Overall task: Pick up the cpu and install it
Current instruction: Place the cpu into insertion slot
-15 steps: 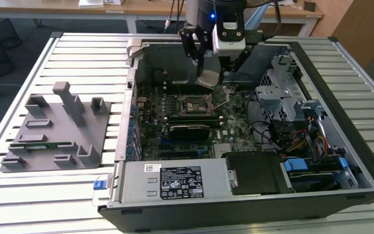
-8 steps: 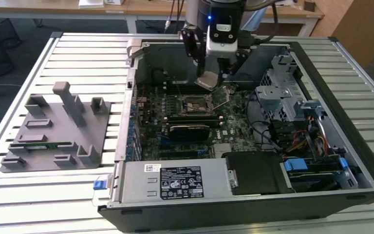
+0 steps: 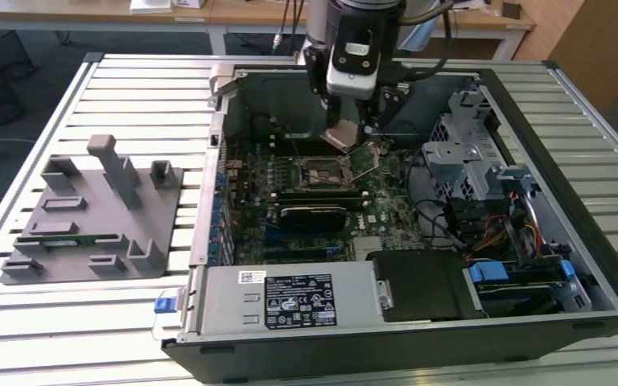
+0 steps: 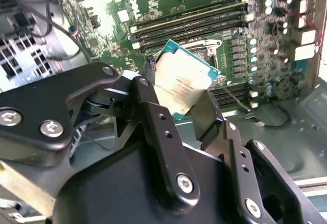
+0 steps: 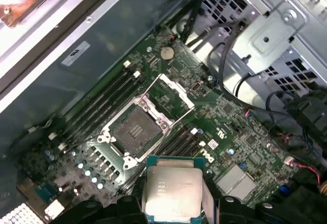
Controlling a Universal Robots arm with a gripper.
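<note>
My gripper [image 3: 347,135] hangs inside the open computer case [image 3: 566,209], over the far part of the green motherboard [image 3: 287,233]. It is shut on the cpu [image 4: 181,83], a flat square chip with a silver top, which is pinched by two opposite edges between the black fingers [image 4: 148,104]. In the first wrist view the cpu [image 5: 173,191] is held tilted above the board, a little off to the side of the socket [image 5: 134,130]. The socket stands open with its metal frame [image 5: 171,93] swung back. In the exterior view the socket [image 3: 325,170] lies just below the fingertips.
Memory slots [image 4: 194,22] flank the socket. A metal drive cage [image 3: 465,153] with cables fills the case on the exterior view's right, and a power supply [image 3: 277,299] lies at the near end. A grey fixture plate [image 3: 84,217] holding a green memory stick [image 3: 73,240] sits outside the case.
</note>
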